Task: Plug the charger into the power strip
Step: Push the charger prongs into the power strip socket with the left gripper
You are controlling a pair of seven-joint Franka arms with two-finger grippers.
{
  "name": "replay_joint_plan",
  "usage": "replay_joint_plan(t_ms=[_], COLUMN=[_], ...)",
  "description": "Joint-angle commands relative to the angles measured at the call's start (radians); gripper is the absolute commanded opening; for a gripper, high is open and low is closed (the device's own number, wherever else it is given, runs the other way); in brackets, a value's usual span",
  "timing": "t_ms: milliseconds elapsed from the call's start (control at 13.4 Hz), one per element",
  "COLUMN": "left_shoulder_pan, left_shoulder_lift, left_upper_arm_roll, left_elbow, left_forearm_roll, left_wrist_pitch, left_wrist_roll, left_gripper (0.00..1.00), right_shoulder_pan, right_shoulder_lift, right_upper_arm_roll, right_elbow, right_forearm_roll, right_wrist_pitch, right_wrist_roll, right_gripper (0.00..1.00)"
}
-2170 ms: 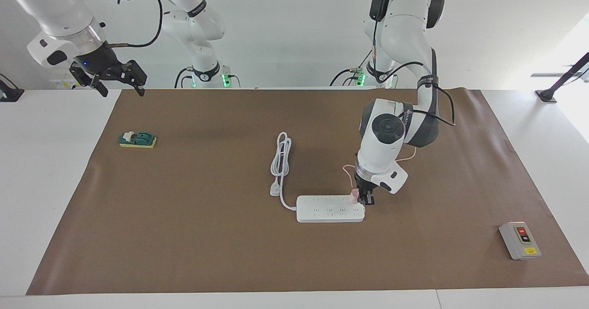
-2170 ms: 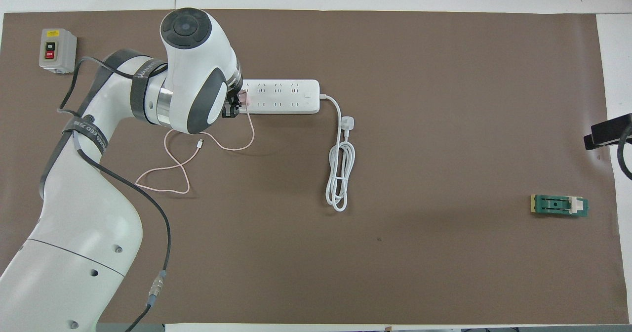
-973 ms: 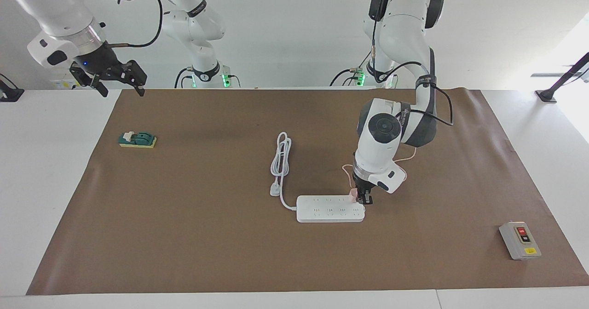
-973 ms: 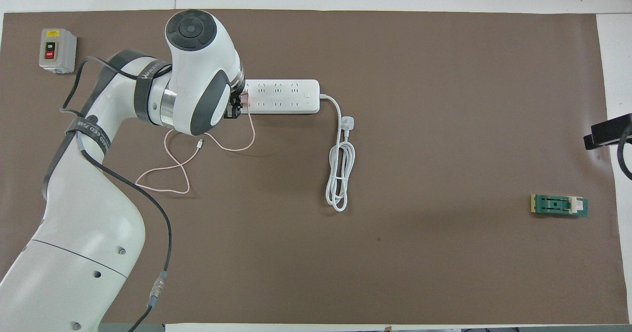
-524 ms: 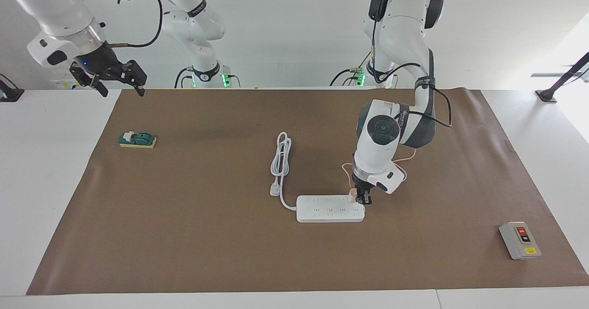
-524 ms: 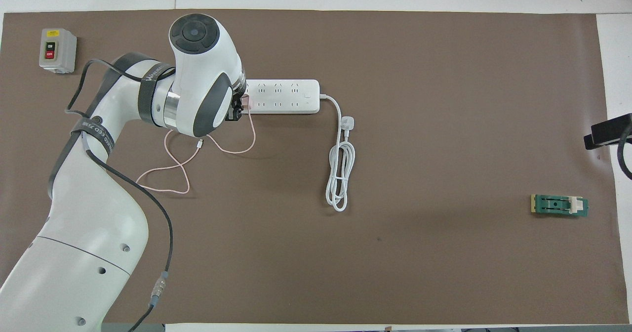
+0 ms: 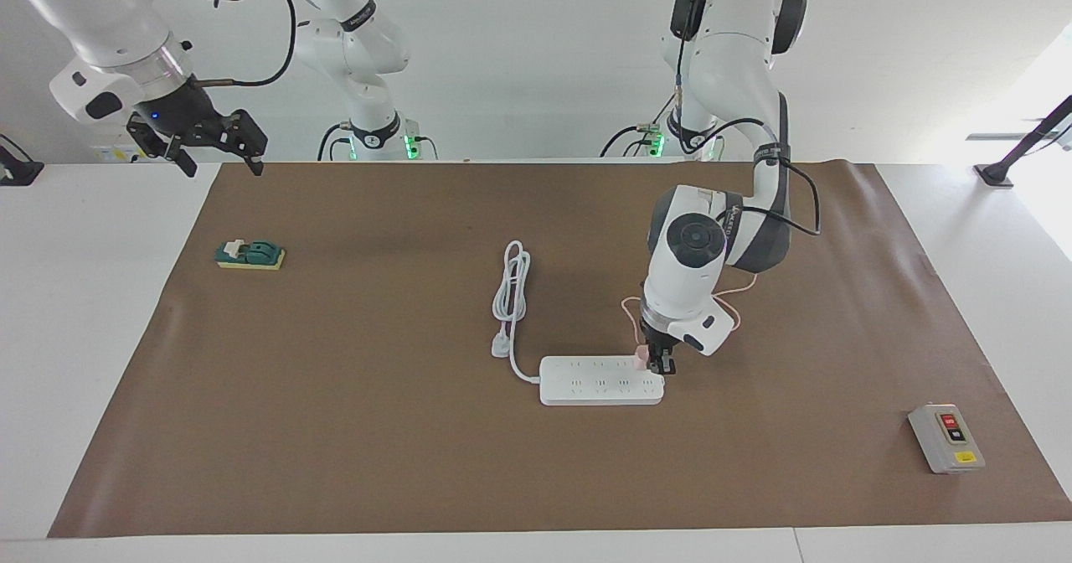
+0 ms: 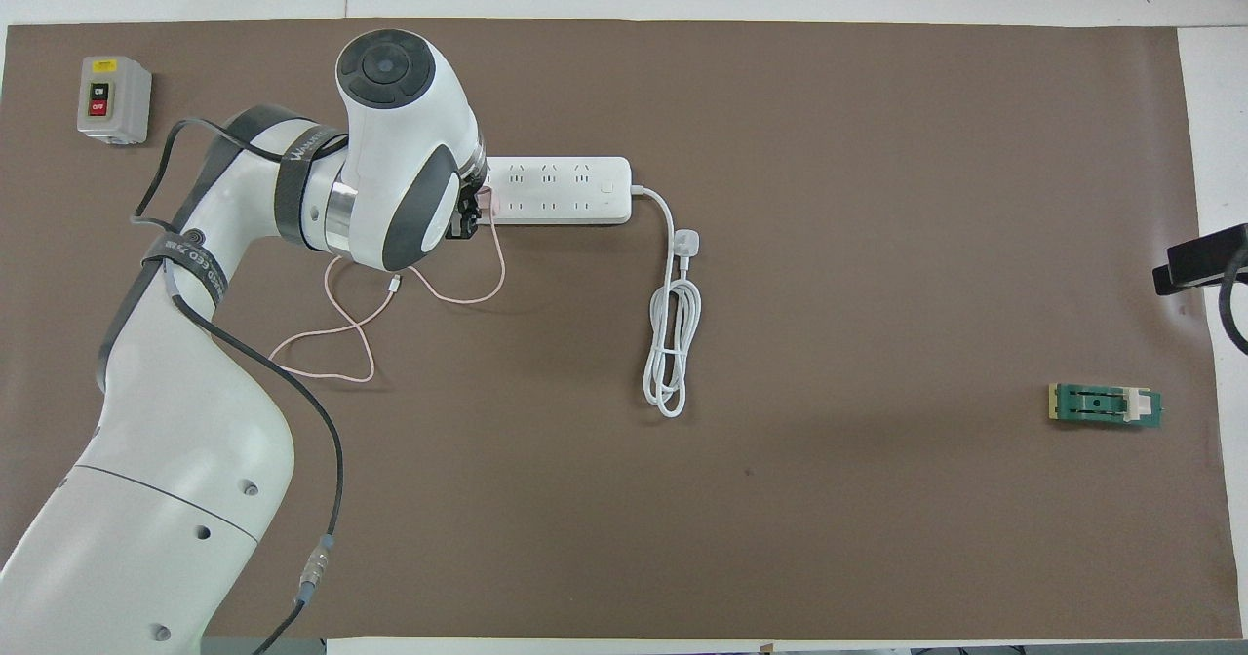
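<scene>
The white power strip [image 7: 599, 381] lies mid-table and also shows in the overhead view [image 8: 556, 190]. My left gripper [image 7: 660, 364] is down at the strip's end toward the left arm's end of the table, shut on the pale pink charger [image 7: 643, 354]. The charger sits on the strip's socket row nearer to the robots, and in the overhead view it [image 8: 488, 204] shows just beside the left gripper [image 8: 470, 214]. Its thin pink cable [image 8: 331, 343] trails in loops nearer to the robots. My right gripper [image 7: 213, 151] waits open, raised over the table's edge at the right arm's end.
The strip's thick white cord [image 7: 512, 282] lies coiled nearer to the robots, with its white plug [image 7: 500, 347] beside the strip. A grey button box [image 7: 946, 439] sits toward the left arm's end. A green switch on a yellow base [image 7: 249, 255] sits toward the right arm's end.
My left arm's wrist has leaned a little toward the strip's middle while the gripper stays at the strip's end with the charger. The right arm has not moved.
</scene>
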Motion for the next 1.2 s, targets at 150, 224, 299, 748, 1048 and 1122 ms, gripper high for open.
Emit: replay_joint_plan(t_ms=[150,224,299,748,1048,1122], left_shoulder_pan=[-0.017,-0.016,-0.016,-0.011,0.02,0.035], left_shoulder_lift=[0.023,0.025,0.023,-0.006,-0.106,-0.136], left_upper_arm_roll=[0.011,0.011,0.011,0.012,0.014,0.014], left_elbow=[-0.041,-0.041,-0.041,-0.03,-0.024,-0.022], left_forearm_roll=[0.01,0.01,0.01,0.01,0.01,0.01], left_wrist_pitch=[0.055,0.058,0.06,0.028,-0.047,-0.067], left_wrist_roll=[-0.006,-0.006,-0.004,0.04,0.123,0.167], left_gripper=[0.0,0.0,0.0,0.74,1.0,1.0], right_shoulder_pan=[-0.012,-0.014,-0.012,-0.012,-0.014,-0.012], right_shoulder_lift=[-0.018,-0.018,-0.018,-0.018,-0.018,-0.018], right_upper_arm_roll=[0.012,0.012,0.012,0.012,0.012,0.012], right_elbow=[-0.018,-0.018,-0.018,-0.018,-0.018,-0.018], right_forearm_roll=[-0.015,-0.015,-0.015,-0.015,-0.015,-0.015], right_wrist_pitch=[0.002,0.002,0.002,0.002,0.002,0.002], right_wrist_roll=[-0.01,-0.01,-0.01,-0.01,-0.01,-0.01], right_gripper=[1.0,1.0,1.0,1.0,1.0,1.0])
